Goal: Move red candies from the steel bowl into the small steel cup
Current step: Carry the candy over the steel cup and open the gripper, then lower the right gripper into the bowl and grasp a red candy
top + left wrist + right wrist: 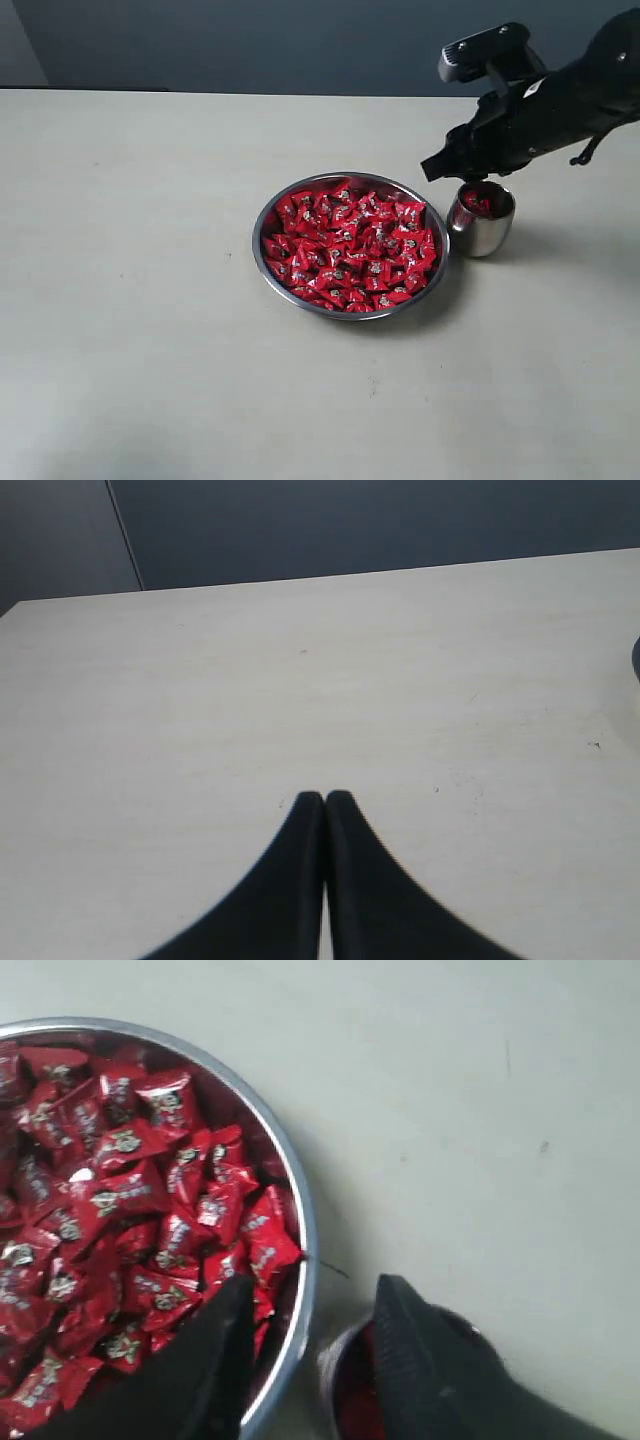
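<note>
The steel bowl (pixel 266 213) sits mid-table, heaped with red candies (pixel 350 248). Close at its right stands the small steel cup (pixel 480 232), with red candy showing inside. My right gripper (pixel 452 170) hangs just above the cup's near-bowl rim, open, nothing between its fingers. In the right wrist view the bowl's rim (pixel 303 1222) and candies (pixel 130 1195) fill one side, the cup (pixel 345 1385) shows red inside, and the right gripper (pixel 312 1295) straddles the gap between them. My left gripper (pixel 324 800) is shut over bare table, holding nothing, out of the exterior view.
The pale table (pixel 140 300) spreads wide around the bowl and cup. A dark wall (pixel 250 40) runs behind its far edge. The right arm (pixel 560 100) reaches in from the upper right.
</note>
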